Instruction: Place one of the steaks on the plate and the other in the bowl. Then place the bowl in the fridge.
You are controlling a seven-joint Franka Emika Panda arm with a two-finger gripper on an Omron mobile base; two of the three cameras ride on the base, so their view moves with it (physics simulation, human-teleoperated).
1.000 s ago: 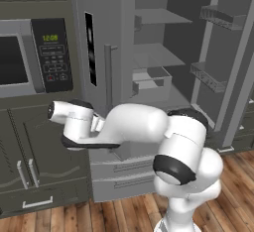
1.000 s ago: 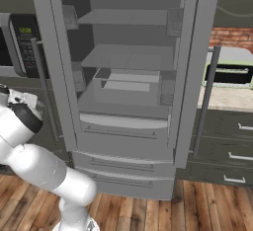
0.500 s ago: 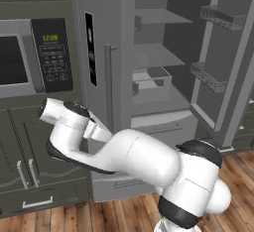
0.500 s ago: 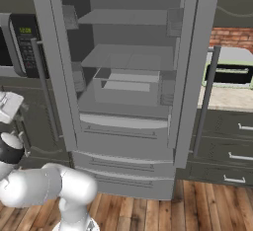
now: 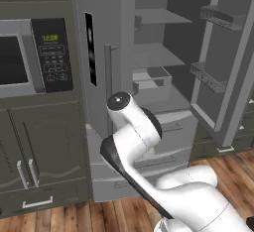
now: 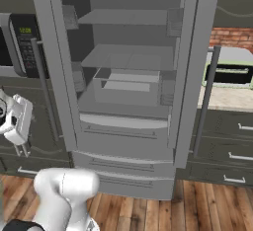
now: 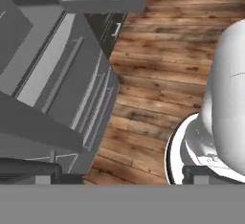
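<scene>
Steaks, plate and bowl I cannot find anywhere in front of me, so I cannot tell from here whether either steak has been laid down or where the bowl stands. Going left to right in the right base view: the microwave (image 6: pixel 17 40) sits in the dark cabinets at the left edge, then my jaws (image 6: pixel 21 150) hang low beside the left door, spread wide and holding nothing. Next comes the fridge (image 6: pixel 129 101), both doors swung open, its shelves bare grey apart from a clear bin (image 6: pixel 126 84) in the middle. No bowl rests on any shelf I can see, so I judge the last step not yet done. My hand view looks down at the lower drawers and the wooden floor (image 7: pixel 158 70).
</scene>
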